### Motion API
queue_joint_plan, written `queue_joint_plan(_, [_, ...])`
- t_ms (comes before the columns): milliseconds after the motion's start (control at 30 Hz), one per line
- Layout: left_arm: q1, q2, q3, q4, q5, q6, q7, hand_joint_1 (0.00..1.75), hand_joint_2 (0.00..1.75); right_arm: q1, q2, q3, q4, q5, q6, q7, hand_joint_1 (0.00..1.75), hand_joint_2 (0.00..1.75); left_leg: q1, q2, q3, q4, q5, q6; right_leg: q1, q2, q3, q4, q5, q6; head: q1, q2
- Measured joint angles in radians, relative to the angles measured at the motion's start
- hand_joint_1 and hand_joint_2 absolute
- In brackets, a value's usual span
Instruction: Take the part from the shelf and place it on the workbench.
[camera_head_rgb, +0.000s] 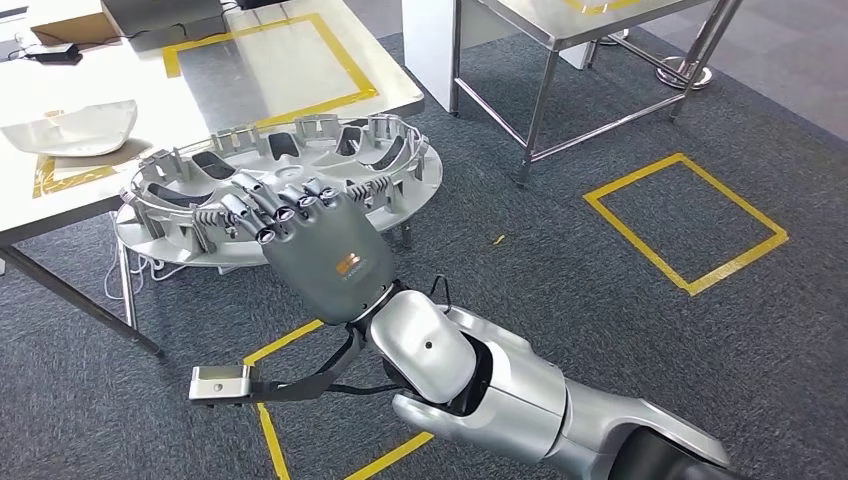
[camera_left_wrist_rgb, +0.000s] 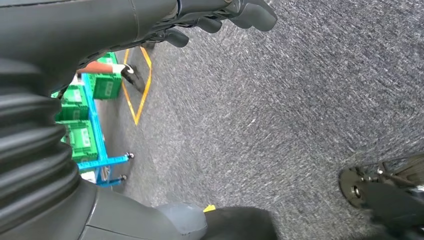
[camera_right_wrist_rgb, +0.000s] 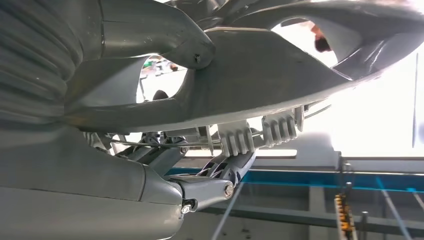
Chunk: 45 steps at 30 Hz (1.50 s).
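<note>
One large round silver plastic wheel cover, with ribbed clips around its rim and dark openings between its spokes, is hanging tilted just off the near edge of a white workbench, part of it overlapping the bench edge. The robot's right hand is gripping the cover at its near rim, fingers curling over the rim from above. In the right wrist view the thick grey thumb is pressing against the cover's underside, with the ribbed clips sitting close by.

The workbench is carrying a square outlined in yellow tape, a curved white plastic shell and a dark box at its far edge. A second metal-legged table is standing to the right on grey carpet, where another yellow taped square is marked.

The left hand is hanging over the carpet with its dark fingers loosely curled and holding nothing. Beyond it, green crates are sitting on a blue wheeled rack, beside a person's dark shoe.
</note>
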Motion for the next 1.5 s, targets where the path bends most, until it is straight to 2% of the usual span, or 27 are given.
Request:
queue_joint_plan(33, [-0.001, 0.0, 0.0, 0.0, 0.0, 0.0, 0.001, 0.0, 1.75, 0.001, 0.0, -0.001, -0.003, 0.001, 0.001, -0.001, 1.75, 1.75, -0.003, 0.012, 0.015, -0.029, 0.005, 0.01, 0.004, -0.008, 0.0, 0.003, -0.003, 0.005, 0.001, 0.0])
queue_joint_plan(67, [-0.002, 0.0, 0.0, 0.0, 0.001, 0.0, 0.001, 0.0, 1.75, 0.003, 0.0, -0.002, -0.006, 0.003, 0.002, -0.002, 1.75, 1.75, -0.005, 0.012, 0.017, -0.036, 0.002, 0.02, 0.008, -0.015, 0.001, 0.004, -0.005, 0.009, 0.003, 0.0])
queue_joint_plan(133, [-0.001, 0.001, 0.001, 0.0, 0.006, 0.0, 0.004, 0.0, 1.75, 0.004, 0.001, -0.004, -0.01, 0.006, 0.003, -0.005, 1.75, 1.75, -0.003, -0.012, 0.013, -0.036, 0.005, 0.035, 0.007, -0.026, 0.003, 0.007, -0.011, 0.019, 0.004, 0.0])
queue_joint_plan(200, [-0.001, 0.002, 0.003, 0.0, 0.013, 0.0, 0.006, 0.0, 1.75, 0.006, 0.002, -0.008, -0.013, 0.008, 0.004, -0.007, 1.75, 1.75, 0.001, -0.034, 0.013, -0.039, 0.009, 0.048, 0.001, 0.008, -0.013, 0.051, -0.044, 0.031, 0.005, 0.0])
queue_joint_plan(267, [-0.003, 0.002, 0.004, 0.0, 0.017, 0.001, 0.006, 0.0, 1.75, 0.011, 0.0, -0.011, -0.015, 0.009, 0.004, -0.01, 1.75, 1.75, 0.004, -0.057, 0.011, -0.04, 0.011, 0.055, -0.002, 0.059, -0.068, 0.169, -0.105, 0.038, 0.008, 0.0])
queue_joint_plan(300, [-0.003, 0.002, 0.005, 0.0, 0.017, 0.001, 0.006, 0.0, 1.75, 0.014, -0.001, -0.012, -0.016, 0.01, 0.004, -0.012, 1.75, 1.75, 0.004, -0.069, 0.009, -0.039, 0.012, 0.056, -0.002, 0.071, -0.102, 0.238, -0.132, 0.039, 0.009, 0.0])
queue_joint_plan(333, [-0.003, 0.002, 0.006, 0.0, 0.018, 0.001, 0.006, 0.0, 1.75, 0.018, -0.003, -0.013, -0.016, 0.01, 0.004, -0.014, 1.75, 1.75, 0.003, -0.082, 0.007, -0.037, 0.012, 0.057, -0.002, 0.075, -0.126, 0.284, -0.144, 0.039, 0.009, 0.0])
queue_joint_plan(367, [-0.002, 0.002, 0.008, 0.0, 0.019, 0.002, 0.006, 0.0, 1.75, 0.021, -0.004, -0.013, -0.016, 0.01, 0.003, -0.015, 1.75, 1.75, 0.004, -0.095, 0.006, -0.036, 0.012, 0.057, -0.003, 0.078, -0.136, 0.297, -0.137, 0.038, 0.009, 0.0])
queue_joint_plan(400, [-0.001, 0.002, 0.009, 0.0, 0.02, 0.003, 0.006, 0.0, 1.75, 0.024, -0.005, -0.013, -0.016, 0.01, 0.002, -0.016, 1.75, 1.75, 0.004, -0.109, 0.006, -0.034, 0.013, 0.056, -0.004, 0.081, -0.126, 0.272, -0.112, 0.035, 0.01, 0.0])
queue_joint_plan(433, [-0.001, 0.002, 0.01, 0.0, 0.021, 0.004, 0.006, 0.0, 1.75, 0.025, -0.006, -0.013, -0.016, 0.01, 0.002, -0.017, 1.75, 1.75, 0.004, -0.123, 0.005, -0.032, 0.014, 0.054, -0.005, 0.091, -0.097, 0.209, -0.075, 0.032, 0.01, 0.0])
queue_joint_plan(500, [0.0, 0.002, 0.01, 0.0, 0.023, 0.005, 0.006, 0.0, 1.75, 0.026, -0.006, -0.014, -0.016, 0.01, 0.0, -0.019, 1.75, 1.75, 0.004, -0.147, 0.002, -0.029, 0.016, 0.047, -0.008, 0.132, -0.038, 0.077, -0.02, 0.026, 0.01, 0.0])
queue_joint_plan(533, [0.0, 0.001, 0.011, 0.0, 0.024, 0.005, 0.006, 0.0, 1.75, 0.026, -0.006, -0.015, -0.016, 0.01, 0.0, -0.02, 1.75, 1.75, 0.004, -0.157, -0.002, -0.029, 0.018, 0.041, -0.008, 0.147, -0.022, 0.038, -0.009, 0.025, 0.011, 0.0])
queue_joint_plan(567, [0.001, 0.001, 0.011, 0.0, 0.025, 0.006, 0.006, 0.0, 1.75, 0.025, -0.006, -0.015, -0.016, 0.01, -0.001, -0.022, 1.75, 1.75, 0.005, -0.165, -0.005, -0.031, 0.02, 0.033, -0.006, 0.155, -0.018, 0.024, -0.009, 0.023, 0.011, 0.0])
queue_joint_plan(633, [0.005, 0.003, 0.012, 0.001, 0.026, 0.006, 0.007, 0.0, 1.75, 0.025, -0.006, -0.016, -0.016, 0.01, -0.002, -0.024, 1.75, 1.75, 0.007, -0.177, -0.011, -0.036, 0.027, 0.018, -0.005, 0.137, -0.015, 0.018, -0.004, 0.015, 0.012, 0.0])
queue_joint_plan(667, [0.007, 0.004, 0.013, 0.001, 0.027, 0.006, 0.007, 0.0, 1.75, 0.025, -0.005, -0.016, -0.016, 0.01, -0.002, -0.023, 1.75, 1.75, 0.006, -0.163, -0.016, -0.031, 0.024, 0.012, -0.005, 0.126, -0.012, 0.013, 0.0, 0.008, 0.011, 0.0])
queue_joint_plan(700, [0.008, 0.005, 0.014, 0.001, 0.028, 0.006, 0.008, 0.0, 1.75, 0.025, -0.004, -0.016, -0.015, 0.01, -0.002, -0.023, 1.75, 1.75, 0.005, -0.139, -0.026, -0.011, 0.01, 0.008, -0.007, 0.114, -0.009, 0.009, 0.004, 0.001, 0.008, 0.0])
queue_joint_plan(767, [0.007, 0.005, 0.018, 0.002, 0.029, 0.006, 0.009, 0.0, 1.75, 0.025, -0.003, -0.017, -0.015, 0.01, -0.002, -0.023, 1.75, 1.75, 0.002, -0.081, -0.074, 0.093, -0.05, 0.001, -0.007, 0.088, -0.008, 0.006, 0.007, -0.009, 0.004, 0.0])
queue_joint_plan(833, [0.007, 0.005, 0.021, 0.002, 0.03, 0.006, 0.009, 0.0, 1.75, 0.026, -0.003, -0.018, -0.013, 0.01, -0.002, -0.024, 1.75, 1.75, 0.004, -0.063, -0.129, 0.219, -0.106, -0.006, -0.005, 0.061, -0.01, 0.006, 0.005, -0.012, 0.004, 0.0])
queue_joint_plan(867, [0.008, 0.005, 0.022, 0.002, 0.03, 0.006, 0.009, 0.0, 1.75, 0.026, -0.003, -0.018, -0.013, 0.009, -0.003, -0.025, 1.75, 1.75, 0.004, -0.061, -0.137, 0.245, -0.11, -0.007, -0.005, 0.05, -0.01, 0.007, 0.004, -0.012, 0.004, 0.0])
queue_joint_plan(900, [0.008, 0.006, 0.023, 0.002, 0.03, 0.006, 0.009, 0.0, 1.75, 0.026, -0.003, -0.019, -0.013, 0.007, -0.004, -0.025, 1.75, 1.75, 0.004, -0.059, -0.126, 0.231, -0.096, -0.008, -0.004, 0.041, -0.01, 0.008, 0.004, -0.011, 0.004, 0.0])
queue_joint_plan(933, [0.009, 0.007, 0.024, 0.002, 0.03, 0.006, 0.01, 0.0, 1.75, 0.026, -0.003, -0.02, -0.013, 0.002, -0.005, -0.025, 1.75, 1.75, 0.004, -0.056, -0.094, 0.178, -0.068, -0.007, -0.005, 0.034, -0.01, 0.009, 0.002, -0.009, 0.004, 0.0])
queue_joint_plan(1000, [0.009, 0.008, 0.026, 0.002, 0.03, 0.007, 0.01, 0.0, 1.75, 0.026, -0.003, -0.024, -0.012, -0.012, -0.008, -0.025, 1.75, 1.75, 0.002, -0.043, -0.016, 0.039, -0.024, 0.001, -0.002, 0.023, -0.011, 0.015, -0.003, -0.001, 0.004, 0.0])
queue_joint_plan(1033, [0.009, 0.009, 0.027, 0.002, 0.03, 0.007, 0.009, 0.0, 1.75, 0.026, -0.003, -0.025, -0.012, -0.017, -0.009, -0.025, 1.75, 1.75, 0.001, -0.04, 0.009, -0.007, -0.012, 0.008, 0.001, 0.019, -0.012, 0.018, -0.005, 0.002, 0.004, 0.0])
queue_joint_plan(1067, [0.009, 0.008, 0.027, 0.002, 0.03, 0.007, 0.009, 0.0, 1.75, 0.026, -0.003, -0.026, -0.012, -0.022, -0.01, -0.025, 1.75, 1.75, 0.0, -0.038, 0.021, -0.028, -0.011, 0.014, 0.004, 0.018, -0.013, 0.019, -0.006, -0.001, 0.005, 0.0])
queue_joint_plan(1167, [0.01, 0.007, 0.028, 0.003, 0.03, 0.007, 0.009, 0.0, 1.75, 0.026, -0.002, -0.029, -0.009, -0.026, -0.012, -0.018, 1.75, 1.75, 0.0, -0.043, 0.021, -0.031, -0.006, 0.022, 0.01, 0.019, -0.013, 0.016, -0.003, -0.016, 0.006, 0.0])
queue_joint_plan(1267, [0.01, 0.007, 0.028, 0.003, 0.025, 0.006, 0.007, 0.0, 1.75, 0.027, -0.002, -0.031, -0.007, -0.024, -0.021, -0.009, 1.75, 1.75, -0.003, -0.042, 0.019, -0.03, -0.006, 0.03, 0.008, 0.019, -0.011, 0.008, 0.003, -0.007, 0.006, 0.0])
queue_joint_plan(1500, [0.01, 0.007, 0.028, 0.003, 0.014, 0.0, 0.002, 0.0, 1.75, 0.044, -0.002, -0.031, -0.01, 0.004, -0.035, 0.006, 1.75, 1.75, -0.008, -0.041, 0.016, -0.027, -0.006, 0.04, 0.003, 0.02, -0.01, -0.001, 0.01, 0.021, 0.006, 0.0])
